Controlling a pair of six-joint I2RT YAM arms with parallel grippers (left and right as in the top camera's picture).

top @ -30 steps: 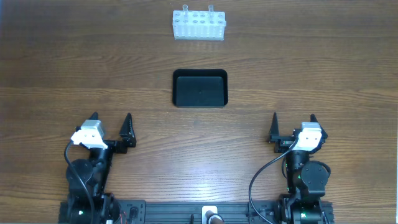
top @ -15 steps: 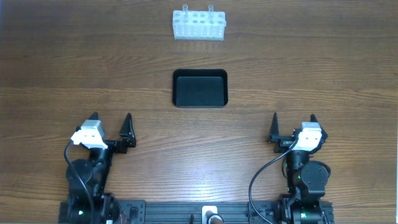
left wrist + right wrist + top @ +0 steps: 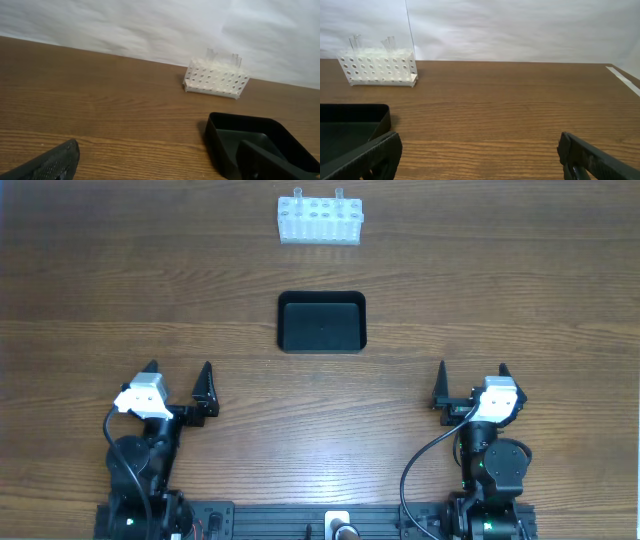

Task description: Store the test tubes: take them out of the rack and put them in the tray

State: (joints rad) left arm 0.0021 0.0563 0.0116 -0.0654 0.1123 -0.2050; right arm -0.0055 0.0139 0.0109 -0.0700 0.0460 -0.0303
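A white test tube rack [image 3: 320, 223] stands at the far middle of the table, with two clear test tubes [image 3: 297, 195] sticking up from its back row. The rack [image 3: 216, 80] also shows in the left wrist view, and the rack [image 3: 378, 67] shows in the right wrist view. An empty black tray [image 3: 321, 322] lies between the rack and the arms. My left gripper [image 3: 179, 370] rests open near the front left. My right gripper [image 3: 471, 372] rests open near the front right. Both are far from the rack and hold nothing.
The wooden table [image 3: 500, 270] stretches bare around the tray and rack. A white wall [image 3: 520, 25] rises behind the table's far edge. A strip of white tape [image 3: 624, 79] lies near the table's right edge.
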